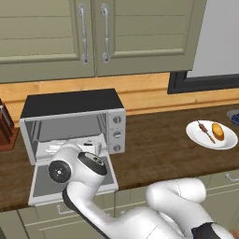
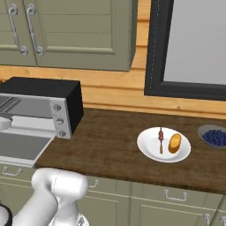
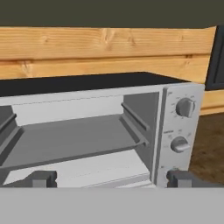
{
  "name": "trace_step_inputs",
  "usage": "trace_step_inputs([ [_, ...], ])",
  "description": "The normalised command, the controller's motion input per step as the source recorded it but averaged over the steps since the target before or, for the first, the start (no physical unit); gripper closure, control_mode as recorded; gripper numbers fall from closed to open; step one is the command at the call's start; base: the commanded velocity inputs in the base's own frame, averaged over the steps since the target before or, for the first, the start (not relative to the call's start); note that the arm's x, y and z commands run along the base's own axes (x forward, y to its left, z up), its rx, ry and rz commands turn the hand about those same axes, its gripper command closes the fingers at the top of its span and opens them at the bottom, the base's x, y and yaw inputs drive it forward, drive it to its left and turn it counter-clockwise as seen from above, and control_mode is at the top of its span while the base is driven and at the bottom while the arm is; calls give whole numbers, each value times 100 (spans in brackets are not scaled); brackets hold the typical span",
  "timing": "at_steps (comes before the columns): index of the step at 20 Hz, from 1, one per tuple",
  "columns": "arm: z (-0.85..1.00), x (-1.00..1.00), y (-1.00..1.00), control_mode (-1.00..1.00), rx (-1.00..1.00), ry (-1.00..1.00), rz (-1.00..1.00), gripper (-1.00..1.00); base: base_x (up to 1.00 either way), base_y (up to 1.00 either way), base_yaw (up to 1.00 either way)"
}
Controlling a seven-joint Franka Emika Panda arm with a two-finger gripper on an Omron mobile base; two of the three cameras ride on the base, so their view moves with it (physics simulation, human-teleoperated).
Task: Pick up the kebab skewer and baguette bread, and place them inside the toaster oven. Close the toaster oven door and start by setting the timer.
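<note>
Our two-finger gripper (image 3: 112,179) hangs in front of the boxy silver toaster oven (image 1: 74,123) with jaws spread fully wide, holding nothing. Its glass-windowed drop-down door (image 1: 42,184) lies open and flat. Well to the right, the thin kebab skewer (image 2: 161,140) and the stubby golden baguette bread (image 2: 175,142) lie side by side on a white round plate (image 2: 148,148). We judge the skewer light, stiff and prone to rolling, so pinch it at mid-length across the chunks. The bread looks light and slightly yielding; grip across its short width.
</note>
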Motion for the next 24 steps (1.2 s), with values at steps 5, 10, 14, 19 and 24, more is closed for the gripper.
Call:
trace_step_inputs([
  [5, -7, 40, 19, -100, -1, -5, 0, -100, 0, 0, 0],
  [10, -3, 44, 22, -100, 0, -4, 0, -100, 0, 0, 0],
  [14, -14, 50, 3, -100, 0, 0, 0, -100, 0, 0, 0],
  [19, -35, 42, 12, -100, -1, 0, 0, -100, 0, 0, 0],
  [24, -21, 44, 2, -100, 0, 0, 0, -100, 0, 0, 0],
])
